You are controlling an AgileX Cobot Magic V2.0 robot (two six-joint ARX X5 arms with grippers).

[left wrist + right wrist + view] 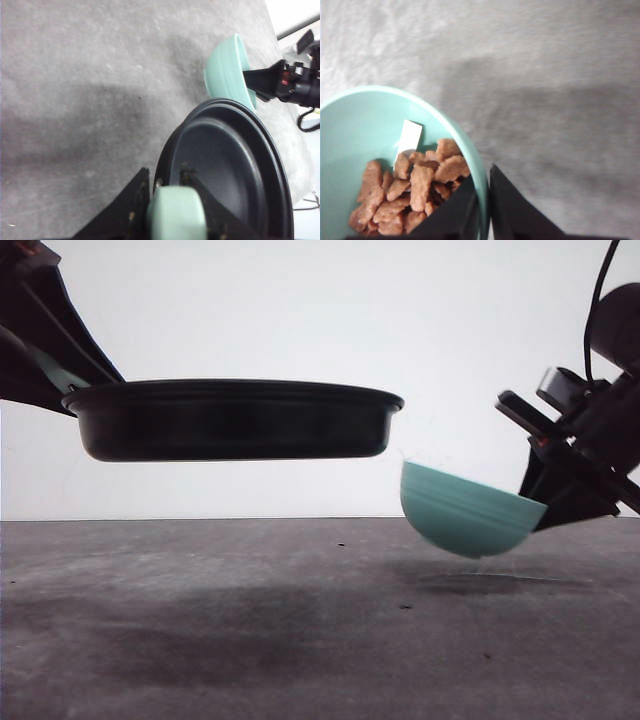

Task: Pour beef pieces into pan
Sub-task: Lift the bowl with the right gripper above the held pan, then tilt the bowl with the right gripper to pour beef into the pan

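The black pan [235, 420] hangs level in the air at the left, held by its mint-green handle [176, 214], on which my left gripper [167, 187] is shut. Its dark inside [227, 165] holds nothing. My right gripper [482, 192] is shut on the rim of a smooth teal bowl [465, 510], which is lifted and tilted just below and right of the pan's rim. The beef pieces [412, 192], a reddish-brown heap, lie in the bowl [355, 135] against the side near my fingers. In the left wrist view the bowl [225, 67] sits just beyond the pan's far edge.
The grey table [250, 640] stretches bare beneath both held things, with their shadows on it. A white wall stands behind. A small white label [410, 137] lies inside the bowl above the beef.
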